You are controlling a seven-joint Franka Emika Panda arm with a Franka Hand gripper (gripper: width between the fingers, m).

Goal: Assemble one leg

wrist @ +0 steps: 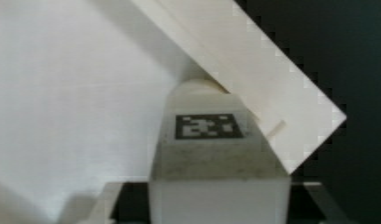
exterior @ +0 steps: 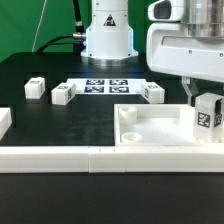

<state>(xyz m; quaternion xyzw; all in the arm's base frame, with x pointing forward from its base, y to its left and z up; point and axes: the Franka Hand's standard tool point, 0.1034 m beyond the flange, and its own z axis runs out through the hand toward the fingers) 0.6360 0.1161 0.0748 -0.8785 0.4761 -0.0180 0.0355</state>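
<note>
The white tray (exterior: 160,128) lay nearest; above its corner the tool (exterior: 207,100) was closed on the small white tagged leg (exterior: 207,116), held upright.

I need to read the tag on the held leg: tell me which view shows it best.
The wrist view: the leg fills the frame centre, its tag facing the camera. The exterior view shows the leg small in the gripper.

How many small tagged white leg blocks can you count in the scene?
4: three legs lie loose on the black table at; one is held in the tool above the tray-like piece.
</note>
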